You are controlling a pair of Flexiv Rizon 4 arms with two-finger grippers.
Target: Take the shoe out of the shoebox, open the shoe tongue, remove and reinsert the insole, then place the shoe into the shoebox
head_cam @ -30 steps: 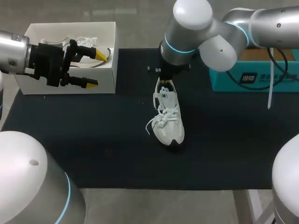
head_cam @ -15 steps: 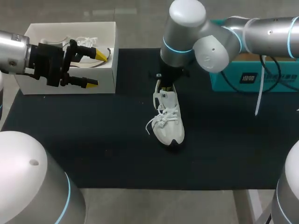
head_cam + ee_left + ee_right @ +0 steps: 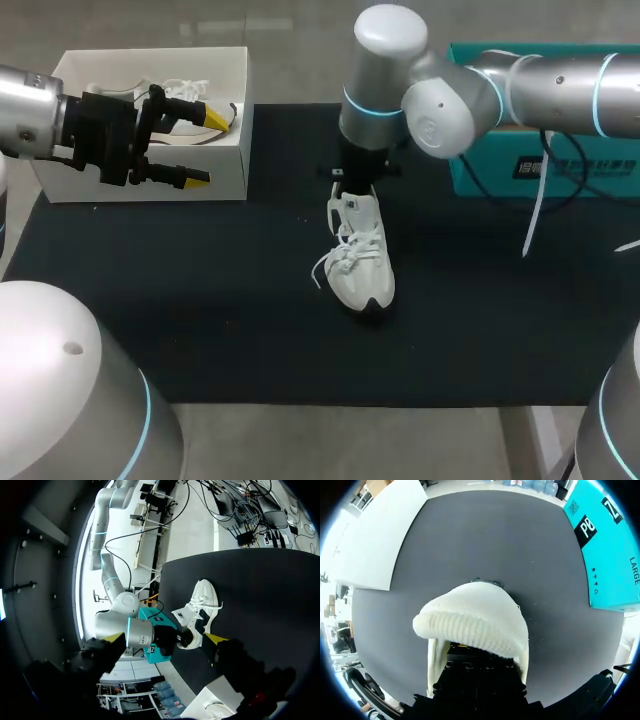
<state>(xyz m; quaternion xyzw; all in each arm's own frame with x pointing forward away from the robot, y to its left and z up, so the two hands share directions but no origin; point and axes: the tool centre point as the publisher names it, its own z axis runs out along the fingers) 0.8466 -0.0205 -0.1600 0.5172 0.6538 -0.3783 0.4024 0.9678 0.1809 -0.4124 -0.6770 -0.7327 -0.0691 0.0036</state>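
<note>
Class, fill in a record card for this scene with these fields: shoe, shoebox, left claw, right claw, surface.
shoe: white lace-up sneaker, upright on the table, outside the box
shoebox: white open cardboard shoebox, far left corner, something white with laces inside
left claw: open, empty, over the shoebox's near wall
right claw: at the sneaker's heel end, grip hidden
surface: black table top

Shoe [image 3: 470, 615] (its heel) largely hides right tool [image 3: 477, 672].

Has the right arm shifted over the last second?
Yes. The right arm moved down, at the white shoe heel.
</note>
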